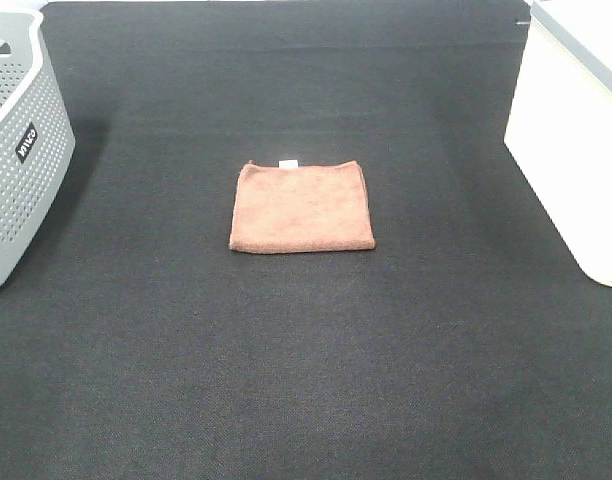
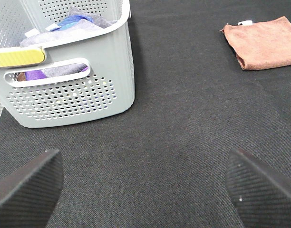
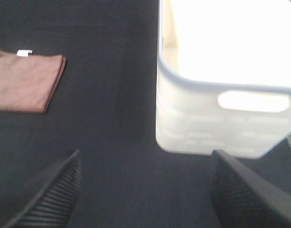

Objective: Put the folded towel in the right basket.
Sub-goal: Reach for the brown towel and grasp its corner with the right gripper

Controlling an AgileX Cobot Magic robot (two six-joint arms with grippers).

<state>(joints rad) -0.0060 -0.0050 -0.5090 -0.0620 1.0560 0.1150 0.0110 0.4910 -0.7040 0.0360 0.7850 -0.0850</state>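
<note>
In the exterior high view, the folded towel [image 1: 302, 207] lay flat near the middle of the black mat [image 1: 306, 390]. It was a brown square with a small white tag [image 1: 288, 162] at its far edge. The grey perforated basket [image 1: 21, 160] stood at the left edge of the view and the white basket [image 1: 571, 150] at the right edge. Both were well apart from the towel. Neither arm showed in this view.

In the left wrist view, the left gripper [image 2: 145, 190] had its jaws spread wide, with the two dark ribbed fingers [image 2: 29, 185] at opposite lower corners of the picture. Only bare mat lay between them. The folded towel [image 2: 264, 42] was well beyond the jaws and off to one side, touching neither finger. The grey perforated basket [image 2: 74, 95] stood ahead on the other side, with crumpled cloth [image 2: 76, 23] inside it and a yellow strip [image 2: 17, 58] on its rim.

In the right wrist view, which was somewhat blurred, the right gripper [image 3: 148, 190] also had its jaws spread apart over bare mat, gripping nothing. The folded towel [image 3: 24, 81] lay ahead and away to one side, clear of the fingers [image 3: 48, 194]. The white basket [image 3: 221, 123] stood close ahead on the other side, its handle cut-out facing the camera. A strip of mat separated the towel from this basket.
</note>
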